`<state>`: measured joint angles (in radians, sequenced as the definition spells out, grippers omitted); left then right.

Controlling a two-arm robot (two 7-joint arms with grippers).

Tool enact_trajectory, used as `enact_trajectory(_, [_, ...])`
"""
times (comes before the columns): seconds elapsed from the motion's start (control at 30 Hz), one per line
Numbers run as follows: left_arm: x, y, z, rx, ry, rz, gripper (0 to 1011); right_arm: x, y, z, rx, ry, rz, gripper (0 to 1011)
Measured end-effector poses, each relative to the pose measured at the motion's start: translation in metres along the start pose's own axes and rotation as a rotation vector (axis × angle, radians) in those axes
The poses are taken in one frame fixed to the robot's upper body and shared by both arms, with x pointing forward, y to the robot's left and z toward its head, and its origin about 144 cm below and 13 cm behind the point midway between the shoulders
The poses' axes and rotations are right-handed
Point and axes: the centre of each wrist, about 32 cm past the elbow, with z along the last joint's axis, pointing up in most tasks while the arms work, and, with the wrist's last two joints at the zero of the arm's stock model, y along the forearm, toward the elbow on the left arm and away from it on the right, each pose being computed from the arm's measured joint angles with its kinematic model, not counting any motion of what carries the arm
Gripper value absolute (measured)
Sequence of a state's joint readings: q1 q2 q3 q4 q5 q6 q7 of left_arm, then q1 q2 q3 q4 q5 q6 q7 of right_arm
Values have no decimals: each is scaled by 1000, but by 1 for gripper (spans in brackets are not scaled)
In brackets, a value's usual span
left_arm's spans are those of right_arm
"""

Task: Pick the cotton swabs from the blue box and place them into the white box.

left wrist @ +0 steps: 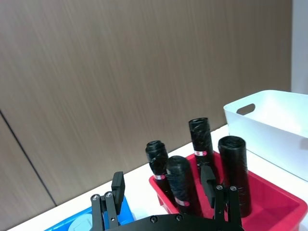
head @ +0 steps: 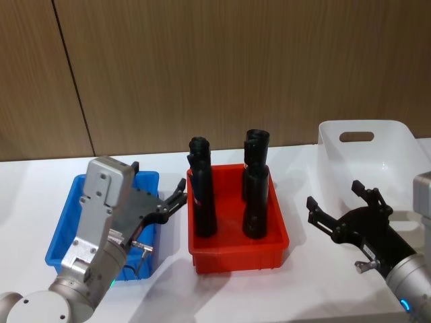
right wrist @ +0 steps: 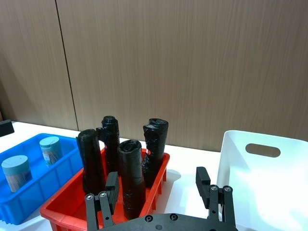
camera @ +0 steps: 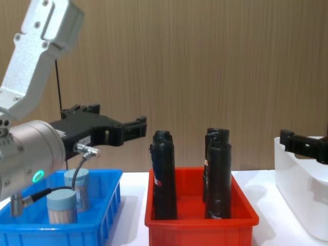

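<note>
Two tubs of cotton swabs (camera: 62, 209) stand in the blue box (head: 147, 180) at the left end of the white bench (head: 303, 286). The left pincer (head: 178, 195) hangs above that box, fingers apart and holding nothing, its tips pointing toward the red bin (head: 273, 243) of black tubes (head: 202, 202) in the middle. The right pincer (head: 332, 193) hovers just beside the white box (head: 403, 138) on the right, also spread apart and empty.

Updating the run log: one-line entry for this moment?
left gripper: open, raised near blue box | right gripper: open, by white box | cotton swabs: two tubs in blue box
</note>
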<state>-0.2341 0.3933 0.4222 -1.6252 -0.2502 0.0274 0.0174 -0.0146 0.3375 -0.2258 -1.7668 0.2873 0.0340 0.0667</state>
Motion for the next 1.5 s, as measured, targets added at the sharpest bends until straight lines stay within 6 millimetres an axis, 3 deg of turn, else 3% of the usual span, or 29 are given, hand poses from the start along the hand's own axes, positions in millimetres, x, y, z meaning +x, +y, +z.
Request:
enact_trajectory(0.63, [17, -3, -4, 59, 97, 86, 1000, 0, 0, 0, 0, 0, 0, 1002])
enact_trajectory(1.5, [46, -6, -30, 175, 312, 230, 999, 0, 0, 0, 0, 0, 0, 1002])
